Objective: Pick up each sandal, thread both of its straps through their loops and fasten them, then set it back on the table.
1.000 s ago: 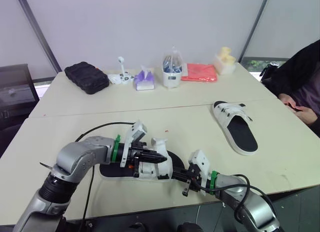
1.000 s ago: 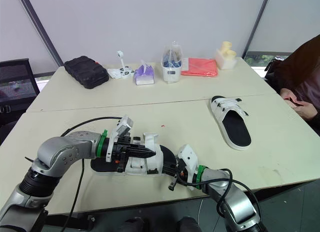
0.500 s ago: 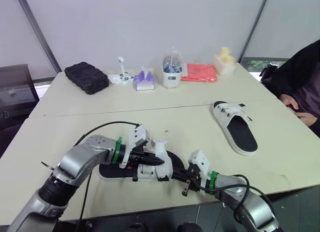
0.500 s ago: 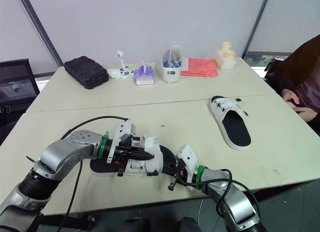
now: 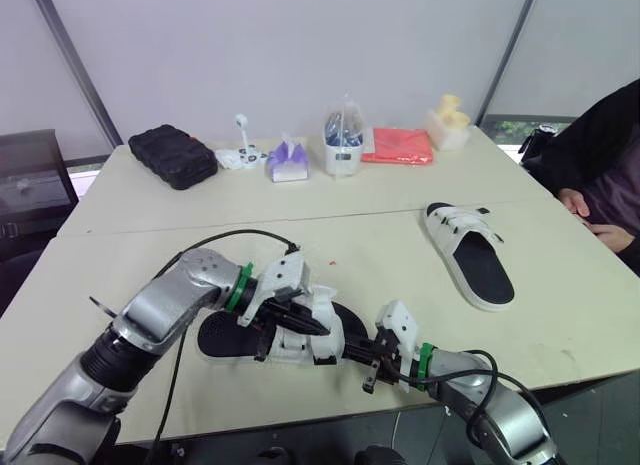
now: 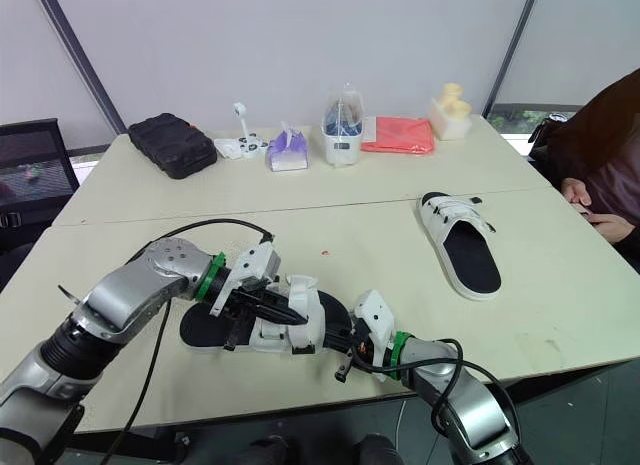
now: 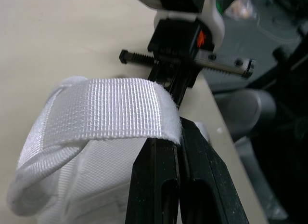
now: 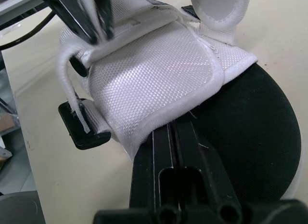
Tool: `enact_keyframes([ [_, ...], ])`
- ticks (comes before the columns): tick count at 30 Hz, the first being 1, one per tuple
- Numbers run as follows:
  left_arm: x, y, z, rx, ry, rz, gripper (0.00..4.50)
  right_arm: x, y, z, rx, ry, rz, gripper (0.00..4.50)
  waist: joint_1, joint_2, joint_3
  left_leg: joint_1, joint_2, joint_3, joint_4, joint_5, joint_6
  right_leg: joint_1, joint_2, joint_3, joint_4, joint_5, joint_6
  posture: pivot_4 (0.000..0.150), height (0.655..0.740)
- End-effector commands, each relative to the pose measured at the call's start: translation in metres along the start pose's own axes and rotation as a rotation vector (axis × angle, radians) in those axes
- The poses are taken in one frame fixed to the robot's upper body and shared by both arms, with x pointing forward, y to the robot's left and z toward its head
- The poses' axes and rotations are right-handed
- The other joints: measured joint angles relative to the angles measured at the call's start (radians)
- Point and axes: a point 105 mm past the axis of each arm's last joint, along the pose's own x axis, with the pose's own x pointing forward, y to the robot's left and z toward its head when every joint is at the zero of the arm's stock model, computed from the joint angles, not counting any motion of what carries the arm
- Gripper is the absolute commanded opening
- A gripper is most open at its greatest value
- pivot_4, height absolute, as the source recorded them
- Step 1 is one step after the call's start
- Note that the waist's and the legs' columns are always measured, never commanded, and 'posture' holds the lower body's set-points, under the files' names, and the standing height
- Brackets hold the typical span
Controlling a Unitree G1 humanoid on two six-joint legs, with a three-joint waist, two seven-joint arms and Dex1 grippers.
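The near sandal, black sole with white straps, lies near the table's front edge. My left gripper is shut on the end of a white webbing strap, which it holds over the sandal's upper; its fingers pinch the strap's tip. My right gripper is shut on the sandal's edge, its fingers meeting where the white upper joins the black sole. A black loop hangs at the upper's side. The second sandal lies flat at the right with its straps across it.
At the back of the table stand a black case, a small white gadget, a purple tissue pack, a white container, a red cloth and a yellow object. A person sits at the right edge.
My left wrist has turned over the sandal, still holding the strap. The right gripper has stayed in place. The person's hands have shifted.
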Motion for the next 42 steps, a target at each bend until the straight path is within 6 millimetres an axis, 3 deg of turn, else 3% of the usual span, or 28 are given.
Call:
enact_keyframes([
  [1, 0.008, -0.004, -0.007, 0.037, 0.042, -0.038, 0.03, 0.002, 0.000, -0.018, 0.041, 0.061, -0.021, 0.00, 0.000, 0.000, 0.000, 0.000, 0.000, 0.000, 0.000, 0.000, 0.000, 0.000, 0.000, 0.000, 0.000, 0.000, 0.000, 0.150, 0.7400],
  [7, 0.013, -0.001, -0.009, 0.101, 0.069, -0.041, 0.03, 0.002, -0.001, -0.019, 0.045, 0.061, -0.026, 0.00, 0.001, 0.000, 0.000, 0.002, 0.000, 0.000, 0.000, 0.000, 0.000, 0.001, 0.000, 0.000, 0.001, 0.001, 0.001, 0.150, 0.7400],
  [17, 0.020, -0.005, 0.016, 0.113, -0.049, -0.077, 0.03, 0.003, -0.001, -0.019, 0.050, 0.059, -0.028, 0.00, 0.001, 0.000, 0.000, 0.004, 0.000, 0.000, 0.000, 0.000, 0.000, 0.004, 0.000, 0.000, 0.001, 0.001, 0.001, 0.150, 0.7400],
  [22, 0.022, -0.015, 0.005, 0.112, -0.009, -0.107, 0.03, 0.004, -0.001, -0.019, 0.056, 0.057, -0.030, 0.00, 0.000, 0.000, 0.000, 0.005, 0.000, 0.000, 0.000, 0.000, 0.000, 0.004, 0.000, 0.000, 0.002, 0.001, 0.002, 0.150, 0.7400],
  [30, 0.017, -0.014, -0.001, 0.054, -0.017, -0.050, 0.03, 0.004, -0.001, -0.021, 0.057, 0.059, -0.035, 0.00, 0.001, 0.000, 0.000, 0.006, 0.000, 0.000, 0.000, 0.000, 0.000, 0.005, 0.000, 0.000, 0.002, 0.000, 0.001, 0.150, 0.7400],
  [33, 0.009, -0.004, 0.012, -0.015, -0.116, 0.063, 0.89, 0.005, -0.001, -0.021, 0.058, 0.059, -0.033, 0.00, 0.000, 0.000, 0.000, 0.006, 0.000, 0.000, 0.000, 0.000, 0.000, 0.005, 0.000, 0.000, 0.002, 0.000, 0.001, 0.150, 0.7400],
  [37, -0.011, 0.002, 0.032, -0.133, -0.265, 0.207, 2.88, 0.003, -0.002, -0.023, 0.058, 0.063, -0.032, 0.00, -0.001, 0.000, 0.000, 0.006, 0.000, -0.001, 0.000, 0.000, 0.000, 0.005, 0.000, 0.000, 0.002, 0.000, 0.002, 0.150, 0.7400],
  [40, -0.030, -0.023, 0.036, -0.273, -0.335, 0.215, 2.88, 0.005, -0.004, -0.024, 0.056, 0.065, -0.028, 0.00, -0.007, 0.000, 0.000, 0.006, 0.000, 0.000, 0.000, 0.000, 0.000, 0.005, 0.001, 0.000, 0.002, 0.000, 0.002, 0.150, 0.7400],
  [42, -0.032, -0.045, 0.030, -0.354, -0.317, 0.185, 2.88, 0.006, -0.006, -0.024, 0.058, 0.060, -0.031, 0.00, -0.006, 0.000, 0.000, 0.006, 0.001, 0.000, -0.001, 0.000, 0.000, 0.004, 0.001, 0.000, 0.003, 0.000, 0.002, 0.150, 0.7400],
])
